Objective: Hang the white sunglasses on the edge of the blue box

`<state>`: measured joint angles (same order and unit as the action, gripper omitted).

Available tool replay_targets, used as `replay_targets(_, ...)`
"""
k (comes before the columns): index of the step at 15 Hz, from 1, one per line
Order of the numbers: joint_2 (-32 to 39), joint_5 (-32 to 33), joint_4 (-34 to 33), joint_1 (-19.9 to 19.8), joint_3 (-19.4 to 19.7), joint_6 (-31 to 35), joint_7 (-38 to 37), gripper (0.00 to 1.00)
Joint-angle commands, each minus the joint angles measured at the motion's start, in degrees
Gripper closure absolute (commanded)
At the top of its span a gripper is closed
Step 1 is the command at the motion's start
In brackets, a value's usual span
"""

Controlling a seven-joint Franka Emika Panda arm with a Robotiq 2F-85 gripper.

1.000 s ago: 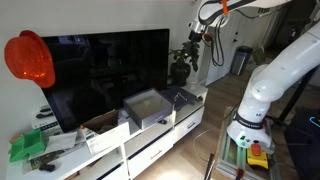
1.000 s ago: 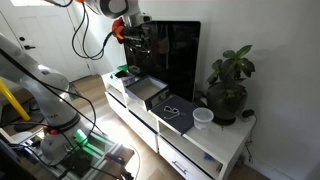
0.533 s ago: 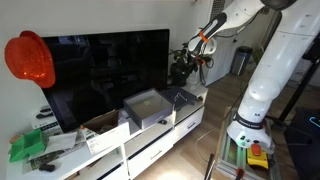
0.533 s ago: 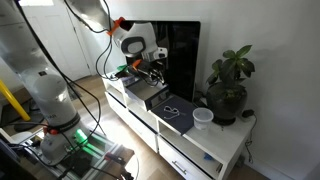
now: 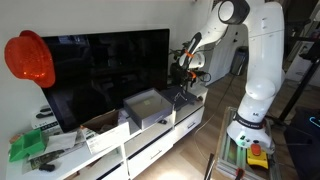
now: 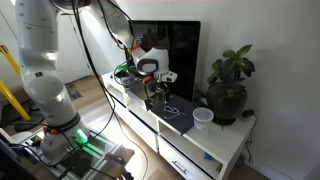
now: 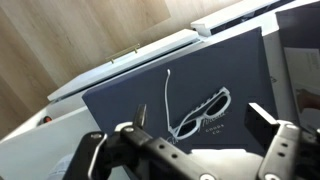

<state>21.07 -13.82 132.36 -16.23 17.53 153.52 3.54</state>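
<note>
Exterior view: the gripper (image 5: 186,85) is seen just above the blue box (image 5: 190,99). The sunglasses cannot be made out here. A grey box (image 5: 147,106) is set just beside the blue box, with a TV (image 5: 100,75) behind both.

Exterior view: the white sunglasses (image 6: 172,109) are laid flat on top of the blue box (image 6: 186,121). The gripper (image 6: 160,99) is held over the box's grey-box end, near the glasses but apart. A cup (image 6: 203,118) and a plant (image 6: 228,88) stand past the box's far end.

Wrist view: the gripper (image 7: 198,122) is spread wide with nothing held. The white sunglasses (image 7: 200,113) are seen between its fingers (image 7: 134,130), on the blue box (image 7: 120,100), one arm unfolded. Nothing is seen blocking them.
</note>
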Motion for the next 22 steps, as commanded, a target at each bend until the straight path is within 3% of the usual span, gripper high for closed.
replay_targets(1,1.86,0.48,-1.63,-1.91,-1.85,-0.81,-2.87,0.00)
replay_targets(5,3.57,0.60,-2.74,-2.15,-2.28,-0.67,-3.35,0.00)
replay_targets(6,1.91,2.28,-0.72,-0.93,-1.49,0.71,-3.48,0.00)
replay_targets(8,5.20,2.99,-2.40,0.03,-0.55,5.48,-7.01,0.00)
replay_targets(14,10.51,-0.09,-7.40,-0.96,-2.93,3.68,-13.84,0.00)
replay_targets(15,11.28,-0.15,-8.23,-0.93,-3.23,3.39,-14.64,0.03)
replay_targets(17,13.31,0.00,-10.25,-0.76,-3.65,3.24,-15.97,0.23)
replay_targets(22,17.47,-1.52,-14.42,-1.83,-6.27,2.54,-16.68,0.58)
